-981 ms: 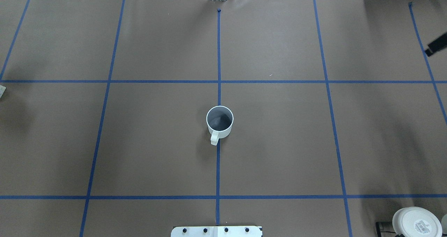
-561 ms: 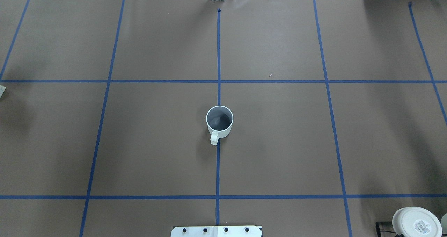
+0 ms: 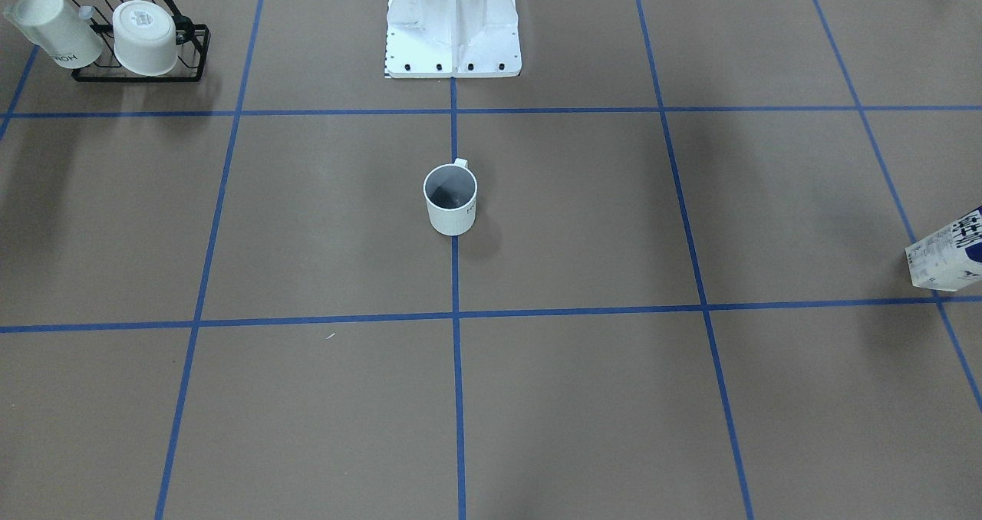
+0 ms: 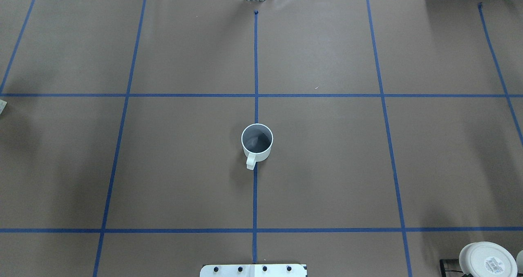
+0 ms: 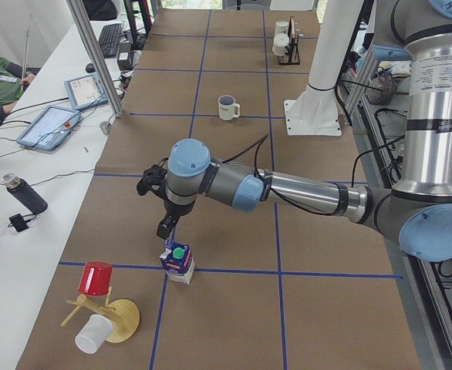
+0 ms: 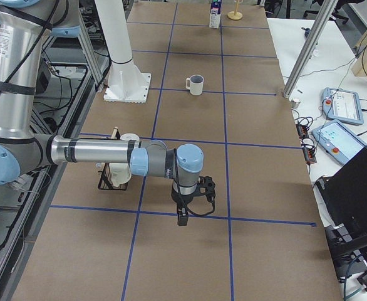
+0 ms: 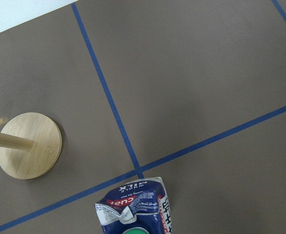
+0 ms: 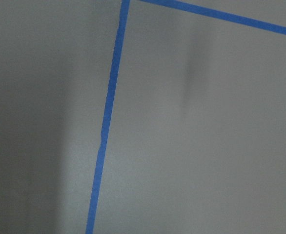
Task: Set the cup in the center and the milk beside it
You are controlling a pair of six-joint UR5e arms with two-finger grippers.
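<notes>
Your table [image 4: 327, 166] is covered in brown paper, ruled into squares with blue tape [image 4: 255, 64]. From the table's left end, nearest you at the lower left of the frame, a wooden stand [image 5: 123, 320] carries a red cup [image 5: 96, 277] and a white cup [image 5: 92, 334]. Just right of it the milk [image 5: 177, 262] stands upright on a crossing of tape lines, green cap on top. The left gripper [image 5: 166, 228] hangs just above and behind the carton, pointing down and apart from it; you cannot tell from here whether its fingers are apart or together. The left wrist camera shows the carton's top at the bottom edge of its frame and nothing between the fingers.

Farther along, the cup [image 4: 257, 142] stands upright at the middle of the overhead frame, on the centre tape line, with its handle toward the lower edge. The milk is well apart from it, at the far right edge of the front-facing frame.

From the table's right end, the right gripper [image 6: 182, 218] hovers low over bare paper in the lower middle of the frame, beside a tape line; its fingers' state cannot be told either. Just behind it, to the left, is a black rack [image 6: 111, 179] holding white cups. The robot's white base [image 3: 453, 29] sits at the top centre of the front-facing frame.
</notes>
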